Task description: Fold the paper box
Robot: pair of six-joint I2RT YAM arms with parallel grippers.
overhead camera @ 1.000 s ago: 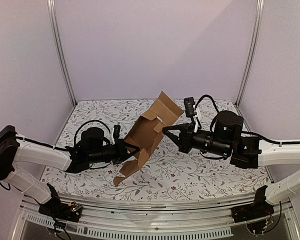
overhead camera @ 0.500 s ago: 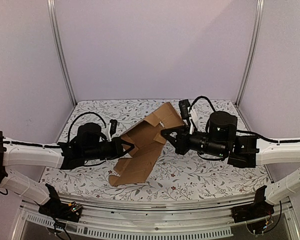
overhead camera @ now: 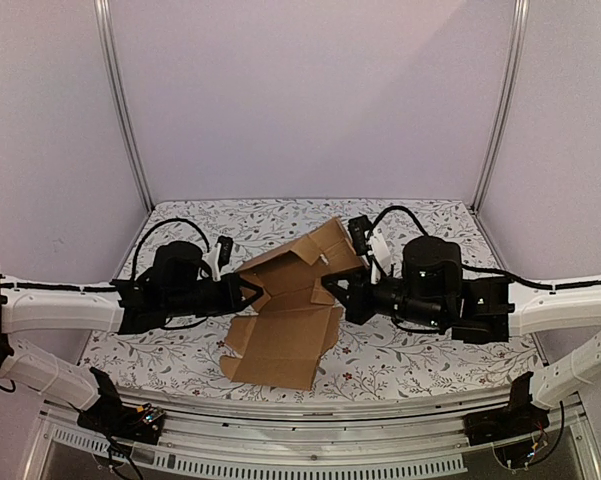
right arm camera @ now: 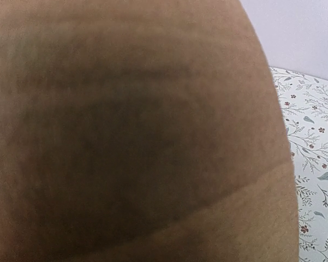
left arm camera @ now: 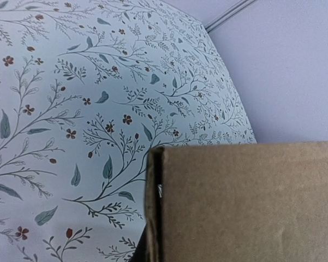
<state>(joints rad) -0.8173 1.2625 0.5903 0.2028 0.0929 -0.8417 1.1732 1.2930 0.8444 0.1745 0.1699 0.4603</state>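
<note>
top external showed my left gripper (overhead camera: 250,291) and right gripper (overhead camera: 332,290) pinching the paper box (overhead camera: 285,340), light, stiff cardboard i judged best gripped at its edges.

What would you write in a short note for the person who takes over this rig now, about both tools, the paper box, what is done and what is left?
Left tool: shut on the left edge of the paper box.
Right tool: shut on its right edge.
Box: a partly bent sheet held between the arms over the table, upper flaps raised, lower panel sloping down toward the near edge.
Done: sheet gripped on both sides and bent along its creases.
Left: it is not a closed box yet; walls and flaps need folding.
</note>
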